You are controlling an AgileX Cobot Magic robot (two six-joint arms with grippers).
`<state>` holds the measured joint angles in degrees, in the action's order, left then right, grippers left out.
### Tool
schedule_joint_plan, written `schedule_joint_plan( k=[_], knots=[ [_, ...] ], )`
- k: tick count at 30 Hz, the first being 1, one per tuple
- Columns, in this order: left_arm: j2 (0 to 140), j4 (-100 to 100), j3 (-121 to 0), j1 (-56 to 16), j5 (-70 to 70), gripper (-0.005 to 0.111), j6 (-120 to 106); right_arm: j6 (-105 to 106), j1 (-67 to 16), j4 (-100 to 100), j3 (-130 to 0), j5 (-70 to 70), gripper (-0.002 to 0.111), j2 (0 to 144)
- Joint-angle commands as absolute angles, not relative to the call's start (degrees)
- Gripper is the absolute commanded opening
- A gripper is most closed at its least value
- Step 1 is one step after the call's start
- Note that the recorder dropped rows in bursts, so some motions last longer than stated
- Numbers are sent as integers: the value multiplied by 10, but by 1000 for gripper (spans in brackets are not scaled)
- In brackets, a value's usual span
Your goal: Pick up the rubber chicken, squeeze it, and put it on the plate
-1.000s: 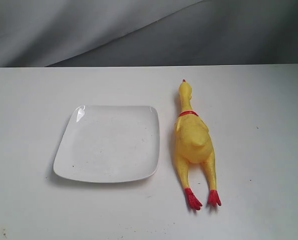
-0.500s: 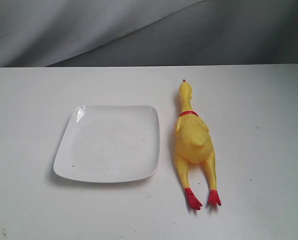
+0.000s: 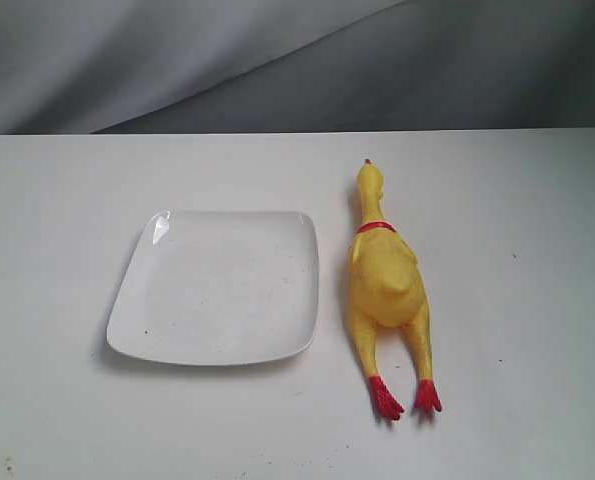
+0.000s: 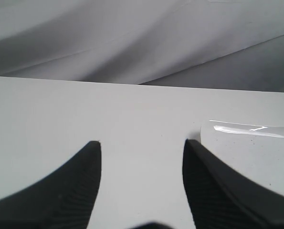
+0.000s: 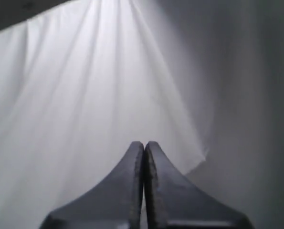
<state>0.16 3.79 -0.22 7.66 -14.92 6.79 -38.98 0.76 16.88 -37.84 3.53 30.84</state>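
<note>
The yellow rubber chicken (image 3: pixel 385 285) lies flat on the white table just right of the plate, its comb toward the far edge and its red feet toward the front. The glossy white square plate (image 3: pixel 217 288) is bare; a corner of the plate (image 4: pixel 249 143) also shows in the left wrist view. My left gripper (image 4: pixel 142 143) is open well above the table, with only tabletop between its fingers and the plate corner beside one finger. My right gripper (image 5: pixel 144 144) is shut on nothing and faces the grey cloth backdrop. Neither gripper appears in the exterior view.
A grey draped cloth (image 3: pixel 297 60) hangs behind the table's far edge (image 3: pixel 297 132). The white tabletop (image 3: pixel 517 300) stretches around the plate and the chicken.
</note>
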Motion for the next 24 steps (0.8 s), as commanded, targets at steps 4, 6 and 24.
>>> schedule_joint_plan(
  k=[4, 6, 24],
  knots=[
    [0, 34, 0, 78, -148, 50, 69, -332, 11, 184, -456, -81, 0, 477],
    [0, 34, 0, 78, -148, 50, 69, -309, 11, 176, -464, -94, 0, 524],
    [0, 34, 0, 78, -148, 50, 68, 48, -131, 3, -644, -372, 0, 887]
  ],
)
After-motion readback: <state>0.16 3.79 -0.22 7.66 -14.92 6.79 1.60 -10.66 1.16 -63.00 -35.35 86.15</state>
